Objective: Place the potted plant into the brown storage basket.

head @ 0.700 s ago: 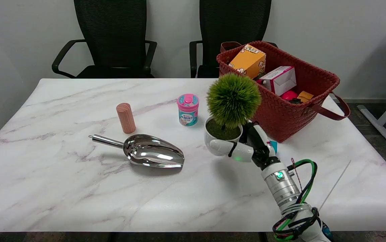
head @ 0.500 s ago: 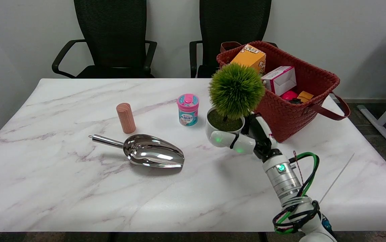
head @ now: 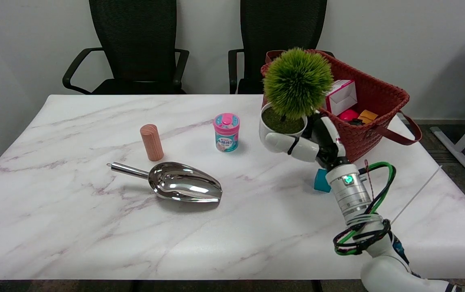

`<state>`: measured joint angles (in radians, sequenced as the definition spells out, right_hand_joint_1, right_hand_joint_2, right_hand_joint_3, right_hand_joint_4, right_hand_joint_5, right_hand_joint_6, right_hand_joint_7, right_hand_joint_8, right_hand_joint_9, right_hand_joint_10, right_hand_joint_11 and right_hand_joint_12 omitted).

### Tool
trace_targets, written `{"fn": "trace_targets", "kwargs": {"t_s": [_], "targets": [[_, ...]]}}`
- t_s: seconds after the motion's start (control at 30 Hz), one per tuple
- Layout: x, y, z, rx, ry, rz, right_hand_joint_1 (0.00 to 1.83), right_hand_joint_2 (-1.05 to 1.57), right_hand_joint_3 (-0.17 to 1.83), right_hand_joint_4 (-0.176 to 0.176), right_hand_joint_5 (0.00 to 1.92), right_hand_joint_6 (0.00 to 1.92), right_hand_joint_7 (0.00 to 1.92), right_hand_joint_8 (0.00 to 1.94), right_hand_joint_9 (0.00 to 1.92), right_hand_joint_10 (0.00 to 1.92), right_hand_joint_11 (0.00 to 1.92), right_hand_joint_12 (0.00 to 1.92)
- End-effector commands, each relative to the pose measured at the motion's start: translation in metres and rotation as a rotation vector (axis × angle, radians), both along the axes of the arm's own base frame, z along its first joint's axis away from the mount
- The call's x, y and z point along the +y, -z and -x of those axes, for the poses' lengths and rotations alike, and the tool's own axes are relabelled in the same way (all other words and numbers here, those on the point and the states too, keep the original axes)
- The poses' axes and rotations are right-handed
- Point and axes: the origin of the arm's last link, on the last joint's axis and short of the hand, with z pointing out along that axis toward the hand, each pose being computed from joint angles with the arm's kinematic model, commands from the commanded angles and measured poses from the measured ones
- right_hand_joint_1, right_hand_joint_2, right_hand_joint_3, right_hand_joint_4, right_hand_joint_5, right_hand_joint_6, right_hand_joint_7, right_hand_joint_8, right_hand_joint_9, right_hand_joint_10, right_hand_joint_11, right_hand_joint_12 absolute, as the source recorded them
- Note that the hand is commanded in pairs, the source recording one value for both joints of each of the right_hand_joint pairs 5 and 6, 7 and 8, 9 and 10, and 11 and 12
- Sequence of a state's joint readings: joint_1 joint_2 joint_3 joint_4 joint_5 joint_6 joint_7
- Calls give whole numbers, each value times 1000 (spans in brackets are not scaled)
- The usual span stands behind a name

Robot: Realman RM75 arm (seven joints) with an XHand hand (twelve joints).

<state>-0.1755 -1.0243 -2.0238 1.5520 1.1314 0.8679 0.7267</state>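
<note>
Just in front of the basket's near left wall, your right hand is clamped around the white pot of the plant, holding it upright in the air above the table, with the green ball of leaves above the pot's rim. Raise it until the pot's base looks clear of that woven wall before you carry it across. Inside, aim for a gap beside the pink-and-white box, and open your fingers only once the pot sits level.

A white-potted green ball plant is held by the right hand beside the brown woven storage basket, above the white marble table.
</note>
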Motion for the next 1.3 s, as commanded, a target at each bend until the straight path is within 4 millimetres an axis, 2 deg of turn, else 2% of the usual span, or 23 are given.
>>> {"fn": "trace_targets", "kwargs": {"t_s": [0.03,0.53,0.83,1.07,1.3], "targets": [[-23,-50,-35,66,-73,116,1122,917,97,0,728,728,924,924,814,814,669,669],[-39,-89,-84,177,-175,223,1130,878,187,0,720,720,946,946,827,827,680,680],[-61,-108,-112,252,-227,292,1128,868,206,0,717,717,952,952,832,832,649,649],[-73,-125,-116,338,-158,340,1137,841,200,0,687,687,959,959,842,842,640,640],[-74,-140,-110,388,-105,390,1142,814,209,0,681,681,949,949,841,841,641,641]]}}
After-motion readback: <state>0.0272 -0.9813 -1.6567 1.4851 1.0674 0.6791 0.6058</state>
